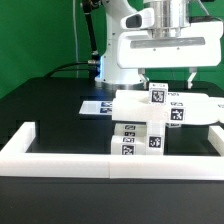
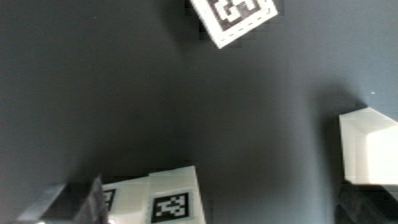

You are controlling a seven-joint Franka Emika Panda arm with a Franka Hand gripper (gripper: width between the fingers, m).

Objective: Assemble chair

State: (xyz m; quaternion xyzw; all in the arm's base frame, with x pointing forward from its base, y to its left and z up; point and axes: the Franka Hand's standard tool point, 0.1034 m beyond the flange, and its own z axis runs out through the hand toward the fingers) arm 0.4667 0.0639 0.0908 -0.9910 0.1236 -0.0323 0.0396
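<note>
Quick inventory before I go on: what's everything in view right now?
chair: one partly built stack of blocky tagged parts, white, against the rail near the table's front edge
rail: one, white, bordering the front of the workspace
marker board: one, flat white with black tags, on the table behind the chair
table: one, black
backdrop: one, green, behind the table
hand: one, white, open, above the chair, holding nothing

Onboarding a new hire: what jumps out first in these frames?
The white chair assembly, tagged blocky parts stacked against the white rail at the front of the black table. Right above it hangs the gripper, jaws open, holding nothing. Behind, on the exterior view's left, the marker board lies flat.
</note>
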